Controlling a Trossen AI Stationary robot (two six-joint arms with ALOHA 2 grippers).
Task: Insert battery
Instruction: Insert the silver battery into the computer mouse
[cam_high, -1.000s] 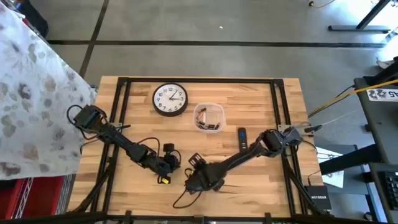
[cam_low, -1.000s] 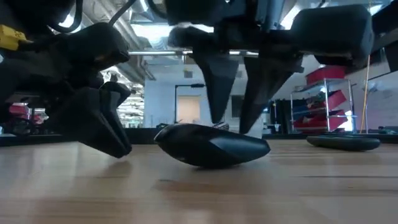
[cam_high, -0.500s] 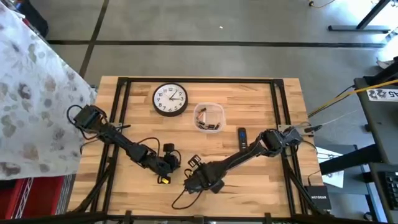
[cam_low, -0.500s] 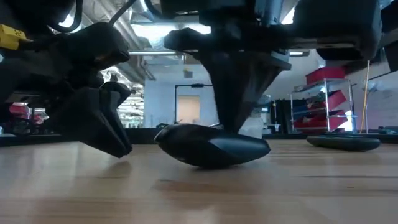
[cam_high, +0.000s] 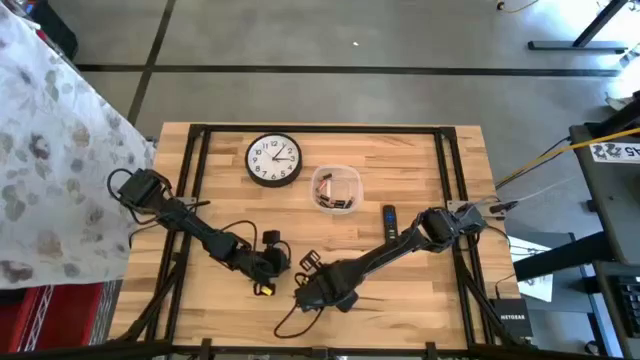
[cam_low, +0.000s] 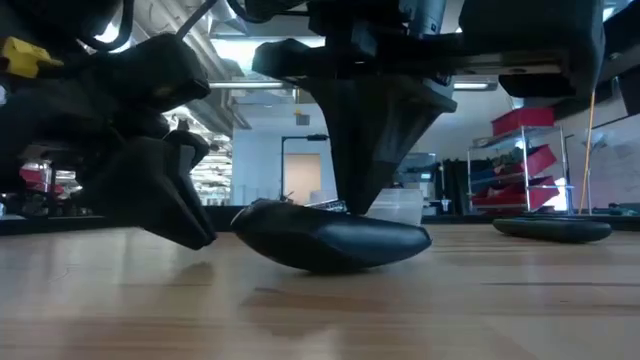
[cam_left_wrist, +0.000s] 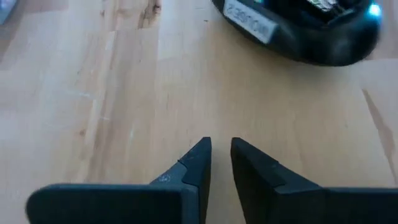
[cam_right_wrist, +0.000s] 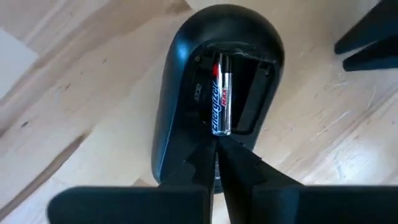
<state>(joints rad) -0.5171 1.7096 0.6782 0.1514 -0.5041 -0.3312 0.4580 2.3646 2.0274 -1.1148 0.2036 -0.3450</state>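
Right wrist view gives us the clearest read: our right gripper (cam_right_wrist: 216, 146) has its fingers nearly closed, tips pressing on the end of the battery (cam_right_wrist: 221, 102), which lies lengthwise in the open bay of the black device (cam_right_wrist: 186, 106) lying belly-up on the wooden table (cam_high: 400, 150). We judge the battery is in the slot but perhaps not fully seated, so we should push gently along its axis and downward, keeping the tips centred so they do not slip off the end. Our left gripper (cam_left_wrist: 219, 155), narrowed to a slim gap and holding nothing, sits just beside the device, where it could brace the shell if it rocks
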